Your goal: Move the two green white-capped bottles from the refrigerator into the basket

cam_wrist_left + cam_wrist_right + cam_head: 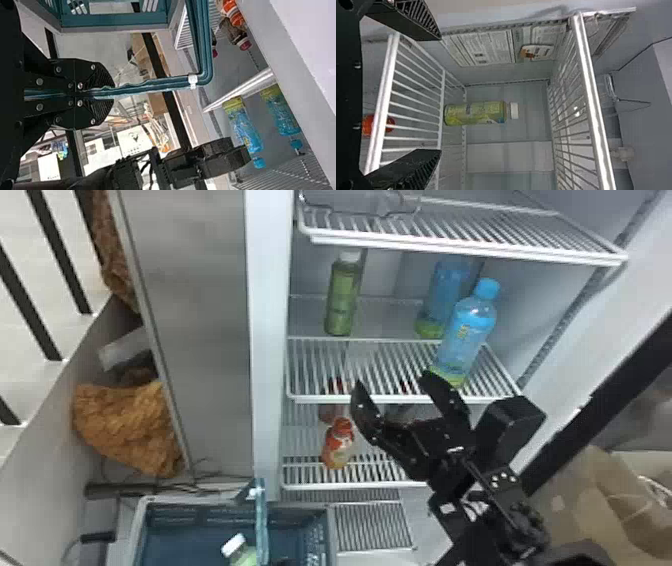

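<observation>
right tool (392, 379) gaping wide before middle shelf's (312, 400) front edge | left tool (285, 562) clamping basket handle (261, 522) | green bottle (341, 297) standing toward shelf's back-left | white-capped bottle (242, 552) resting inside basket (330, 540)

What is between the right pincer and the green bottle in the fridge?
In the head view, bars of the white wire shelf lie between the right pincer and the bottle.

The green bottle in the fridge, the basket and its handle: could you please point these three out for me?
Green bottle (476, 113): right wrist view, middle of its body.
Basket (331, 540): head view, rim on the right side.
Handle (162, 84): left wrist view, straight stretch before the bend.
</observation>
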Controlling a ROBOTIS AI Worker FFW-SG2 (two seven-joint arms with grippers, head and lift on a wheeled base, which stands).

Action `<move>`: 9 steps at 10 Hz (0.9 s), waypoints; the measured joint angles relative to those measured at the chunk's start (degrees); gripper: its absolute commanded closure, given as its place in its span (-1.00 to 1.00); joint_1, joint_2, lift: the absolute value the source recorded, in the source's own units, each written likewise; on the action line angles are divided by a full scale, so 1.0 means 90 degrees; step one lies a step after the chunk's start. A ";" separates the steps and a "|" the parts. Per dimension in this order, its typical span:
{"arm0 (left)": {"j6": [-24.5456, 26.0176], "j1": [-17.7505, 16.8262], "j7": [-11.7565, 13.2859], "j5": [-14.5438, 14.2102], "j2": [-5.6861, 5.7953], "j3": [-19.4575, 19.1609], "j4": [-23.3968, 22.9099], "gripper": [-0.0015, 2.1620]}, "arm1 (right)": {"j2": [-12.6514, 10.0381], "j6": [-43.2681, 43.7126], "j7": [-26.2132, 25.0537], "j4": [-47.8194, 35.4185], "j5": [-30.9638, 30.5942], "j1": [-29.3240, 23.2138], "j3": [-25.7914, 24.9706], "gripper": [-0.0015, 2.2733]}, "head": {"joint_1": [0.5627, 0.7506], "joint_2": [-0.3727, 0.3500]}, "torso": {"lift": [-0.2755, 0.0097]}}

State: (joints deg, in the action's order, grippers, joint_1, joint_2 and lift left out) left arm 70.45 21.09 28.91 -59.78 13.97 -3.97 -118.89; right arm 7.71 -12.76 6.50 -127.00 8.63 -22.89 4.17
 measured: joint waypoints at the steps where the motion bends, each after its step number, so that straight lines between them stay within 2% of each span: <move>1: 0.0000 -0.0007 0.0000 0.0003 0.0001 0.0011 0.0000 0.11 | -0.0013 0.0220 -0.0056 0.0268 -0.0059 0.0153 -0.0007 -0.99 | 0.41 -0.52 | 0.90; 5: 0.0000 -0.0052 0.0000 -0.0010 0.0020 0.0076 0.0000 0.11 | -0.0068 0.0865 -0.0097 0.1556 -0.0309 0.0994 -0.0010 -0.99 | 0.41 -0.55 | 0.90; 9: -0.0014 -0.0058 0.0000 -0.0042 0.0011 0.0074 0.0000 0.11 | -0.0124 0.1168 -0.0047 0.2793 -0.0495 0.1951 0.0172 -0.99 | 0.41 -0.50 | 0.90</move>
State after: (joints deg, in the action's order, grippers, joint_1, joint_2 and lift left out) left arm 70.32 20.56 28.91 -60.16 14.07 -3.31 -118.90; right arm 6.60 -2.24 6.07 -101.86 4.17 -5.34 5.72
